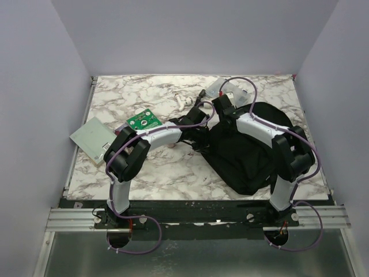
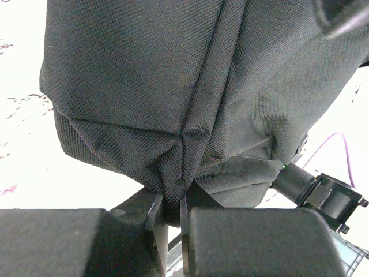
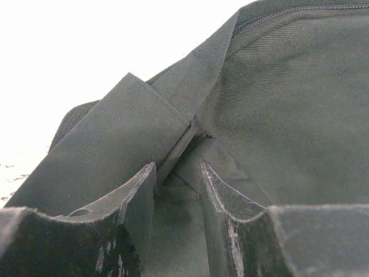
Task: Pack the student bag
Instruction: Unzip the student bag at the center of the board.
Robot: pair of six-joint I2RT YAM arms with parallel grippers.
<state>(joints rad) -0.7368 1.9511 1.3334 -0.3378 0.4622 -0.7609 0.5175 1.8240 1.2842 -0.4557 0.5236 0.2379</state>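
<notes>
Top external view: shows the student bag [image 1: 245, 153] slumped on the right half of the table [image 1: 167, 173], with the left hand [image 1: 198, 135] at its left edge and the right hand [image 1: 220, 107] at its far edge, near a clear plastic box [image 1: 228, 89]. Reads as a two-point hold meant to spread or lift the limp fabric so an opening can be reached; shows no opening. Also shows a green book and a flat grey case [image 1: 92, 140] lying well left of the bag, probably waiting to go in. Hides both grips behind wrists and cables. Left wrist view: settles one, showing the left hand [image 2: 170, 205] pinched together on a gathered seam of black cloth. Right wrist view: shows the right hand [image 3: 176, 179] with fingers [image 3: 141, 184] somewhat apart, straddling the spot where a webbing strap [image 3: 115, 138] meets the panel below a zip [image 3: 277, 14]; cannot tell whether squeezing it.
</notes>
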